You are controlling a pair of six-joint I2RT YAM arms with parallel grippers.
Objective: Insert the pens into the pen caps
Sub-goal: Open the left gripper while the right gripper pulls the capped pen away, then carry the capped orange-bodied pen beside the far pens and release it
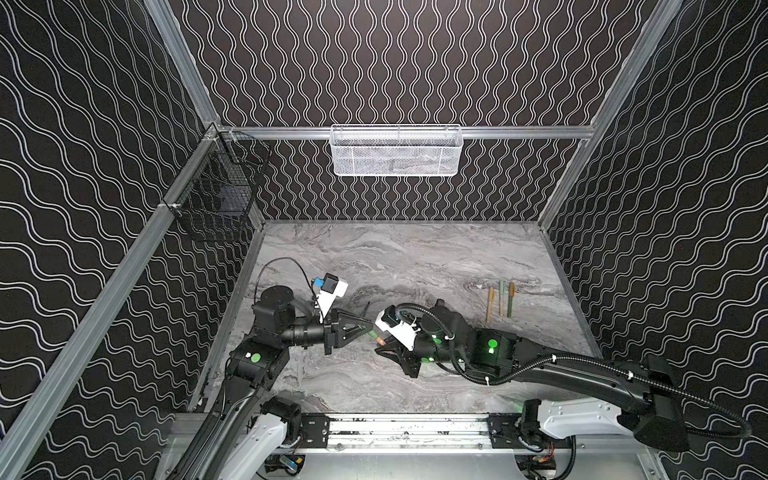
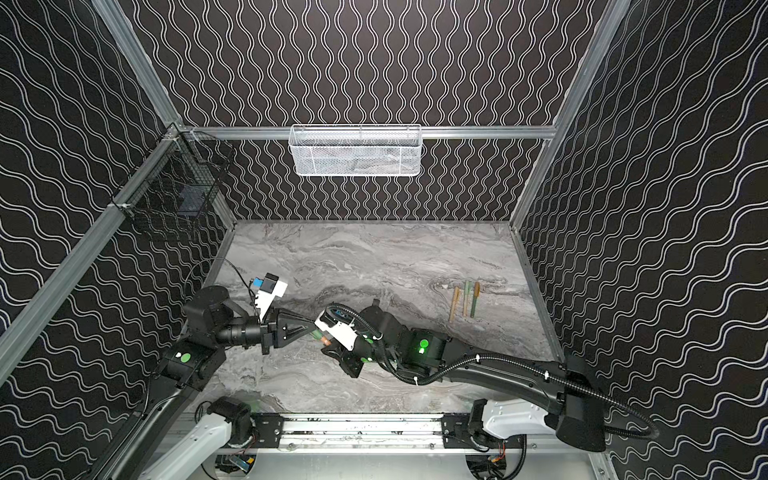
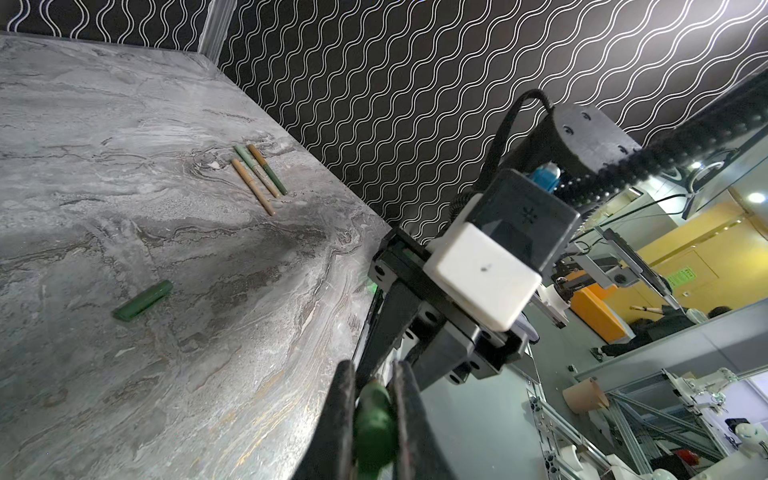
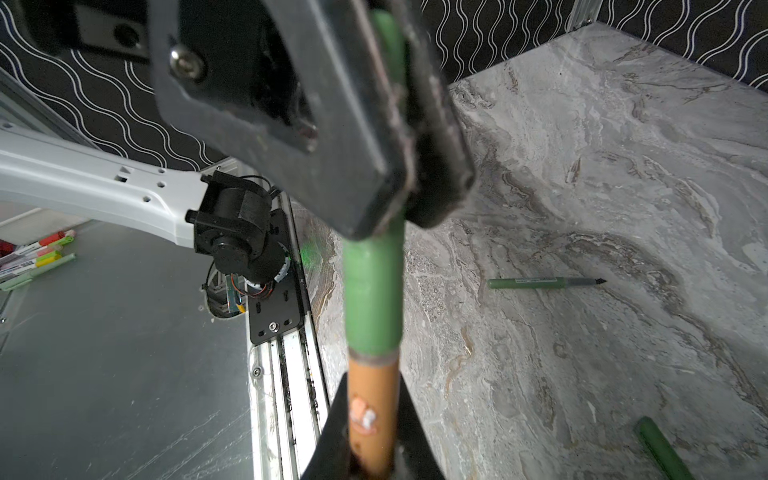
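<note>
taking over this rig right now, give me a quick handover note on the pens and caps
Left gripper: shut on the green cap.
Right gripper: shut on the orange pen.
The green cap sits over that pen's tip; I cannot tell whether it is pressed fully home.
Done: three capped pens lie side by side toward the right back of the table.
Left: one bare-tipped green pen and one loose cap lie on the table. They probably pair up next, once this pen is set down.
</note>
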